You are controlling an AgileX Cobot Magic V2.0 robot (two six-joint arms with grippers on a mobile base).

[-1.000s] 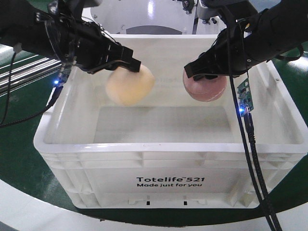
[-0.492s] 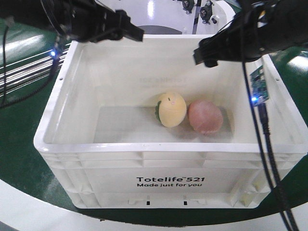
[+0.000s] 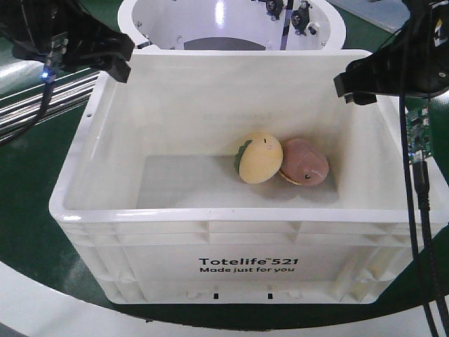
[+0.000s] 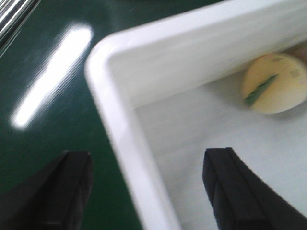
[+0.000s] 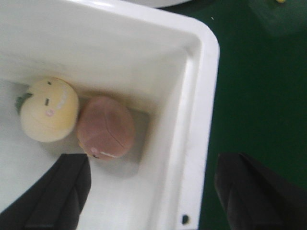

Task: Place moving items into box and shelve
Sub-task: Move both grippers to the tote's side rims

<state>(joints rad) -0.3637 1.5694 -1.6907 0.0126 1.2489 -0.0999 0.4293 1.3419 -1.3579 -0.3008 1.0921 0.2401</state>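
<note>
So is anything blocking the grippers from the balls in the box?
Nothing visible. The yellow ball and pinkish-brown ball lie touching, uncovered, in the white crate; the left gripper and right gripper hover open above.

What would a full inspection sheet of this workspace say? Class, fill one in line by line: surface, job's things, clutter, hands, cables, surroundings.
Surface: green floor with a white curved band; the white crate stands on it.
Job's things: yellow ball and pinkish-brown ball lie touching on the crate's bottom, toward its right side.
Clutter: clear tray and a small yellow thing beyond the crate's back right corner.
Hands: left hand open and empty, over the crate's left rim; right hand open and empty, over the right rim.
Cables: black cable hangs from the right arm past the crate's right wall.
Surroundings: white round structure behind the crate; metal rails at left.
</note>
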